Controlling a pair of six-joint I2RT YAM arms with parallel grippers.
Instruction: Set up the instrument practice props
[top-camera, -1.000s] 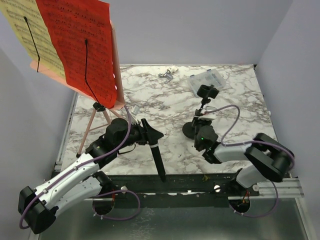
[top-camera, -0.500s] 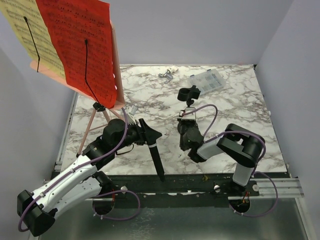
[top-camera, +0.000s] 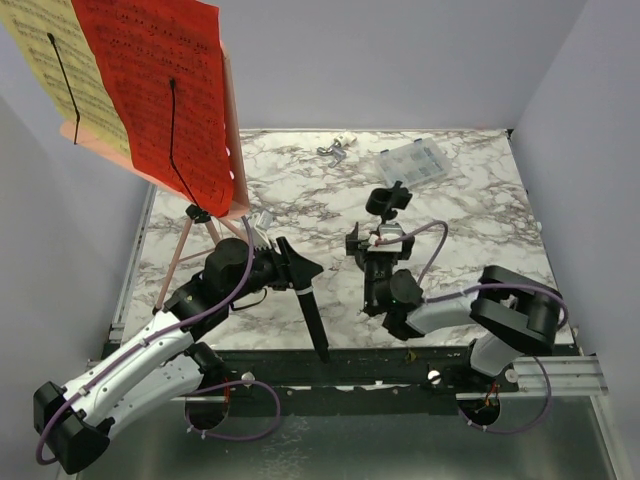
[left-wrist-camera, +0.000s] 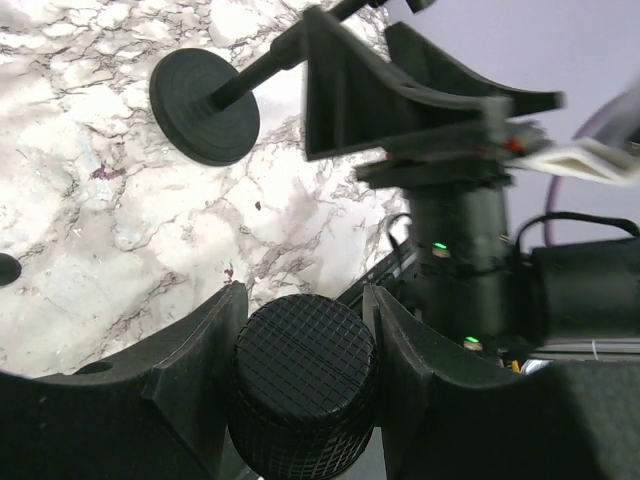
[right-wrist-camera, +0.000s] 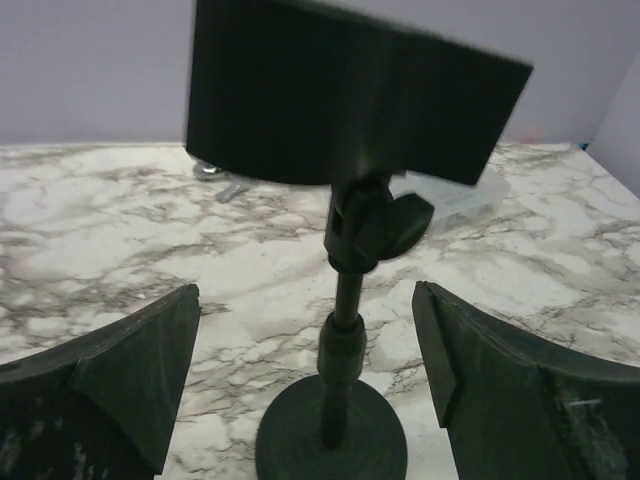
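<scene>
Marble-patterned tabletop, pale walls on three sides. The left gripper (top-camera: 298, 268) is clamped on the black microphone (top-camera: 312, 310). In the left wrist view its two fingers (left-wrist-camera: 205, 345) press either side of the mesh grille head. The right gripper (top-camera: 378, 245) stands wide apart. In the right wrist view its fingers flank the post of the short microphone stand (right-wrist-camera: 345, 330) with marble visible on both sides, so I see no contact.

What has changed lies on the right. A second ago that arm reached further right, and the stand's clip head stood nearer the clear compartment box (top-camera: 413, 163). Half a second ago the arm had swung left. Now the clip head (top-camera: 386, 200) sits further left and nearer the arms, close to the left gripper. I judge that the stand has been brought within reach of the held microphone, so seating the microphone in the clip looks like the step in hand.

The microphone's long axis runs from the grille in the left fingers towards the near table edge, angled slightly right. Its handle end points at the black rail, away from the clip, so it will need turning before it can seat. The stand is upright on its round base (left-wrist-camera: 205, 105), with the clip on top.

Far left, the pink music stand (top-camera: 183, 250) is on its tripod legs. It already carries the red page (top-camera: 160, 90) and the yellow page (top-camera: 45, 60).
</scene>
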